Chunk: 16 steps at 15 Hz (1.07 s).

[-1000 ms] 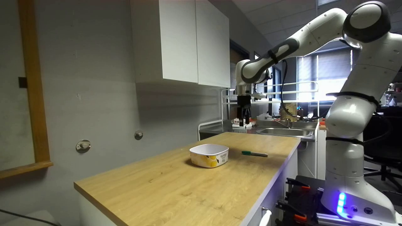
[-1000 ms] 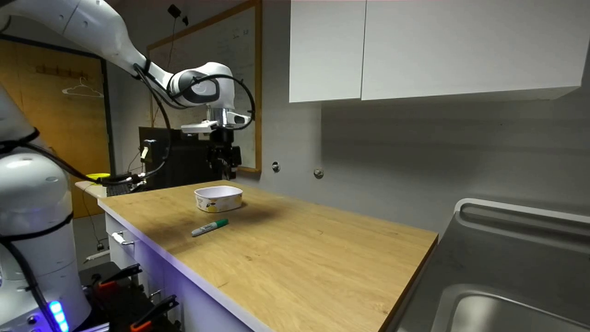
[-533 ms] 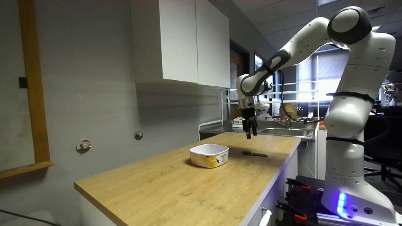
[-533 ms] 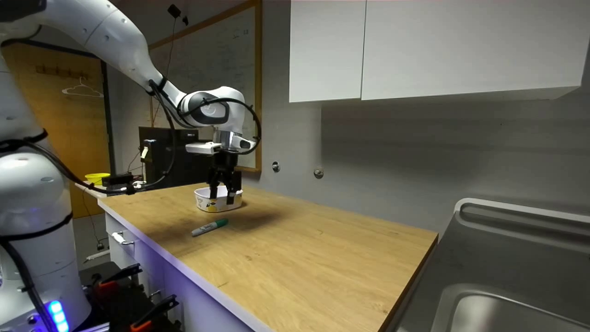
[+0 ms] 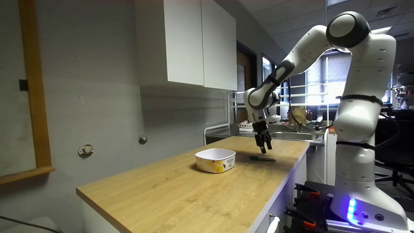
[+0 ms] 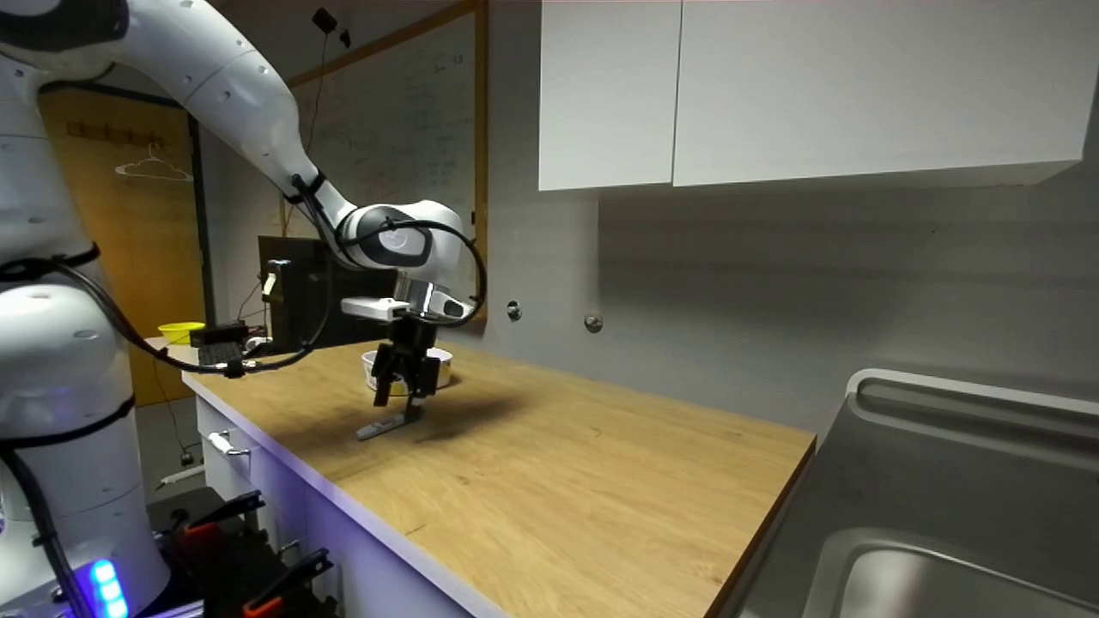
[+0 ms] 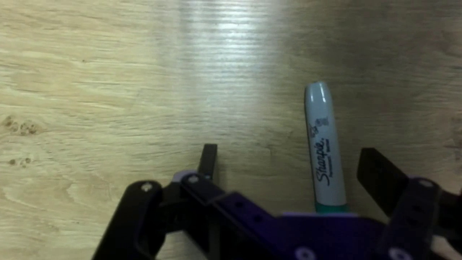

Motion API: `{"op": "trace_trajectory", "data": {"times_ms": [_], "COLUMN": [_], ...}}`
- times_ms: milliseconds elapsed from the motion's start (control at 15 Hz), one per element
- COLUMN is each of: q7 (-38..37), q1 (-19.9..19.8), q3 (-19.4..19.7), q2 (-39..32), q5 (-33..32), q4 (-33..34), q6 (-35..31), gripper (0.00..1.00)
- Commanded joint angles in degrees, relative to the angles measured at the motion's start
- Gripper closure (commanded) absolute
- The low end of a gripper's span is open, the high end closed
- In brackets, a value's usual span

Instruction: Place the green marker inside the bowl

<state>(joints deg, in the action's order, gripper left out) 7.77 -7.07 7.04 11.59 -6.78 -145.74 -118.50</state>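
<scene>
- Chg: black two-finger gripper [image 7: 290,155] has dropped & tilted over last sec; now hovers low above grey-barrelled, green-capped marker [image 7: 326,151], gap under fingers [image 5: 263,150] in an exterior view.
- Gripper: fingers wide apart, holding nothing.
- Marker lies flat on light wood-look worktop [image 5: 181,191], unmoved; per wrist view it shows btwn the fingers, nearer one than the other.
- White rounded-square bowl w/ yellow fruit print [image 5: 207,164]: also unmoved, near marker, not touching.
- So: approach prob. almost done, grasp not yet made. Next likely: centre, lower, grip; off-ctr squeeze might shove or roll marker.
</scene>
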Motion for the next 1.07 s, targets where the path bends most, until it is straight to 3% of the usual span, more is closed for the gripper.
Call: {"op": "trace_trajectory", "data": {"times_ms": [0, 467, 1000], "q7": [0.7, 0.1, 1.2], "q1": [1.0, 4.9, 3.7], "q3": [-0.7, -4.3, -3.3], "q2": [-1.6, -4.5, -11.2], "q5": [-0.2, -0.8, -2.9], "q4": [0.6, 2.9, 8.0], "q6": [0.2, 0.9, 1.1], "gripper": [0.0, 0.0, 0.0]}}
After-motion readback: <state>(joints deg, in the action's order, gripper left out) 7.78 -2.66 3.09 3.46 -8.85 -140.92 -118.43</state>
